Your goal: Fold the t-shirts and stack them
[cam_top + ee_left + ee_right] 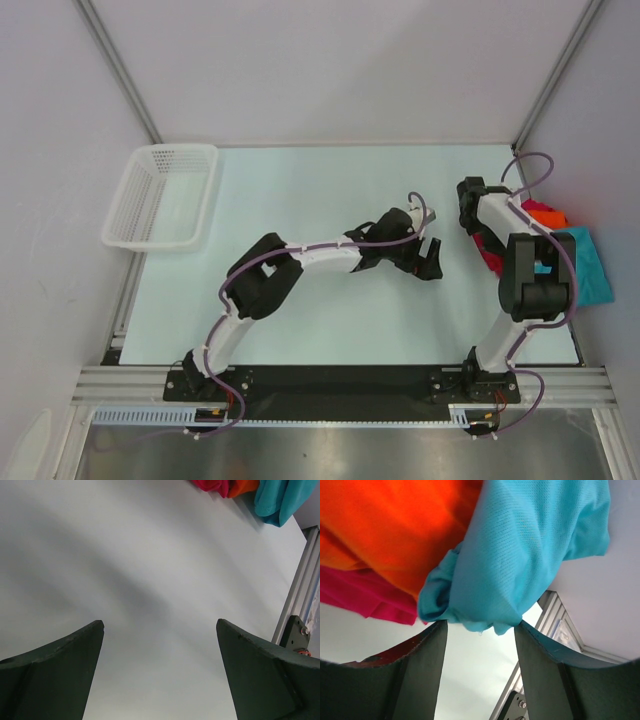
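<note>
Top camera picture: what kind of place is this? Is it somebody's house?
Probably a robot lab booth, not a house: a left arm and a right arm are bolted to a metal frame, plain walls box in the table, and shirts lie piled at its edge.

table [330, 190] centre open, t-shirts [595, 265] heaped right (basket [160, 195] left)

From above, the right arm [538, 275] hides most of the magenta shirt [490, 259], orange shirt [548, 213] and teal shirt [595, 270]. Both wrist views cut all three off at the frame edges, and whether the right tool [480, 625] touches the teal shirt cannot be told.
</note>
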Action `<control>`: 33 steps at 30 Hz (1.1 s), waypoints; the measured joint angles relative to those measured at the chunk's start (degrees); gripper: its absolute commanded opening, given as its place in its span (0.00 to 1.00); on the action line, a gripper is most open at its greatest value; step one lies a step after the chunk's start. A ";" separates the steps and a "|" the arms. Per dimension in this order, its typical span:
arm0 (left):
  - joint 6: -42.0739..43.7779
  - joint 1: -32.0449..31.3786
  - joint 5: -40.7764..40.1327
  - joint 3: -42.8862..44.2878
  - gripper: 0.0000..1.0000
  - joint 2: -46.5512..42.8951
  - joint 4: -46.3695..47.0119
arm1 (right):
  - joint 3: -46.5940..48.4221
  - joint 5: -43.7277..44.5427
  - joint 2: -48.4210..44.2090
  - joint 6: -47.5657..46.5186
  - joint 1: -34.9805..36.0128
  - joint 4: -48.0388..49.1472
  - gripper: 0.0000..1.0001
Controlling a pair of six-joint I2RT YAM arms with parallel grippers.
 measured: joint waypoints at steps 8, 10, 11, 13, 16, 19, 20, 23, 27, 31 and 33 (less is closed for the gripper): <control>-0.02 0.68 0.57 -1.01 1.00 -0.24 1.11 | -3.21 0.92 0.00 -1.84 -4.68 3.06 0.62; -0.02 0.81 0.85 -1.01 1.00 -0.28 1.18 | -3.43 0.87 0.00 -2.10 -5.53 3.63 0.62; -0.02 0.83 0.96 -1.01 0.99 -0.28 1.29 | -3.43 0.85 0.00 -2.16 -5.68 3.74 0.62; -0.02 0.87 1.20 -1.01 0.99 -0.28 1.42 | -3.43 0.63 0.04 -2.38 -5.57 4.13 0.62; -0.02 0.92 1.29 -1.01 1.00 -0.28 1.60 | -3.41 0.61 0.42 -2.58 -5.07 4.50 0.61; -0.02 0.94 1.29 -1.01 0.99 -0.28 1.81 | -3.37 0.59 1.11 -2.89 -4.61 4.61 0.62; -0.02 0.94 1.29 -1.01 1.00 -0.28 1.97 | -3.26 0.59 1.38 -2.89 -4.46 4.59 0.63; -0.02 0.94 1.31 -1.01 1.00 -0.28 2.25 | -2.27 0.63 2.08 -2.84 -3.74 4.37 0.66; -0.02 0.96 1.38 -1.01 1.00 -0.28 2.38 | -0.04 0.70 2.34 -2.78 -2.40 3.82 0.65; -0.02 0.98 1.44 -1.01 1.00 -0.28 2.38 | 1.97 0.70 2.60 -2.82 -1.55 3.69 0.65; -0.02 0.98 1.46 -1.01 1.00 -0.28 2.38 | 2.47 0.74 3.26 -2.80 -1.53 3.72 0.65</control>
